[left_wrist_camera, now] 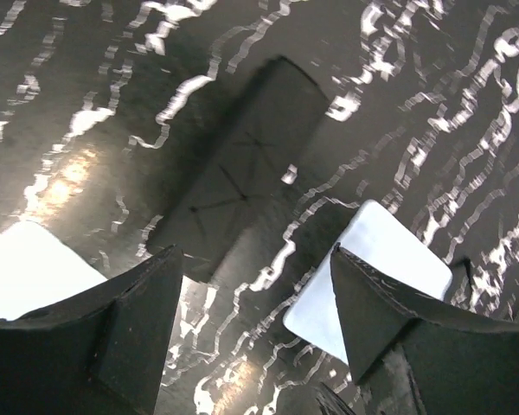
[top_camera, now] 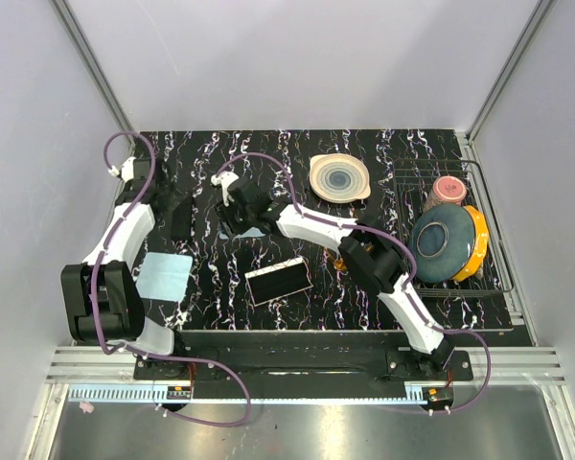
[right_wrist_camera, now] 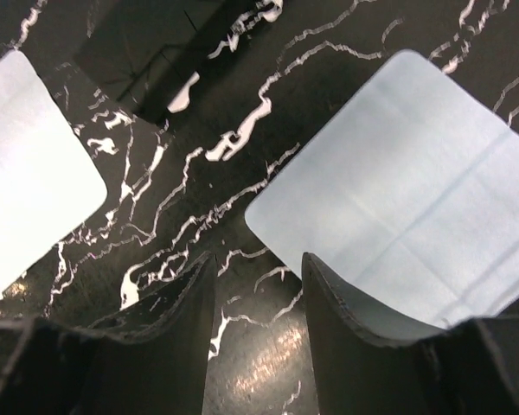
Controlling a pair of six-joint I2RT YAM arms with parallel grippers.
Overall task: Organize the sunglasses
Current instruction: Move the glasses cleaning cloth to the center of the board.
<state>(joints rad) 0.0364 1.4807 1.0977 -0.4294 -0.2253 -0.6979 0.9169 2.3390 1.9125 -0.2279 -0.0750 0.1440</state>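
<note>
**Both arms empty, sunglasses sitting by the right elbow**

Left fingers (left_wrist_camera: 130, 341): wide apart, nothing between them. They hang low over the bench (top_camera: 268, 153), lined up on the flat black case (left_wrist_camera: 242, 173), which lies straight ahead of the gap. Looks like a setup for the case, not the glasses.

Right fingers (right_wrist_camera: 346, 320): part-open, a narrower gap than the left, also empty. Bare marble pattern shows between them. One finger overlaps the corner of a pale blue cloth (right_wrist_camera: 406, 190) in the wrist view; can't tell if it touches. My guess is the cloth is the target, since a narrow gap suits pinching a thin edge.

A second pale blue cloth (top_camera: 163, 276) lies near left, beside the left arm. The box (top_camera: 280, 280) sits mid-bench, nearer the arm bases than both sets of fingers.

Sunglasses (top_camera: 339, 261): on the bench right of the box, tucked against the right arm's elbow, well apart from either set of fingers. Only an amber sliver shows from above, so I can't say whether the arms are folded or open. Neither wrist view catches them.

Plate (top_camera: 340, 177) at far centre and dish rack (top_camera: 498, 278) at far right are both out of the work.

Risk: the right elbow hangs over the glasses, so a low retract could sweep them.
</note>
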